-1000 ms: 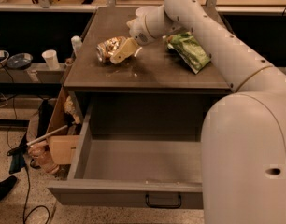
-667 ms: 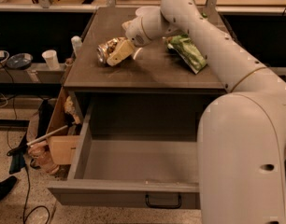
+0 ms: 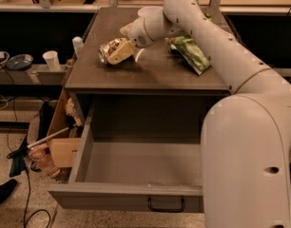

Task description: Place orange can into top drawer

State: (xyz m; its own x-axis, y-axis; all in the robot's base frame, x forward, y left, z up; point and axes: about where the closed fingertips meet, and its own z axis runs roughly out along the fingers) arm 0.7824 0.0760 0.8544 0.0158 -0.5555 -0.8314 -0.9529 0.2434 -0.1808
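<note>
Gripper [image 3: 120,54] shifted slightly toward 9 o'clock since the earlier frames, but the orange can [image 3: 106,50] stayed where it was. Now the gripper sits low over the table [image 3: 150,77] at roughly 10 o'clock on the tabletop, pressed against the can, which lies tipped on its side. It does not grip the can yet. Green bag [image 3: 192,55] lies at 2 o'clock. Top drawer [image 3: 126,201] is pulled open at 6 o'clock, below the tabletop.
</note>
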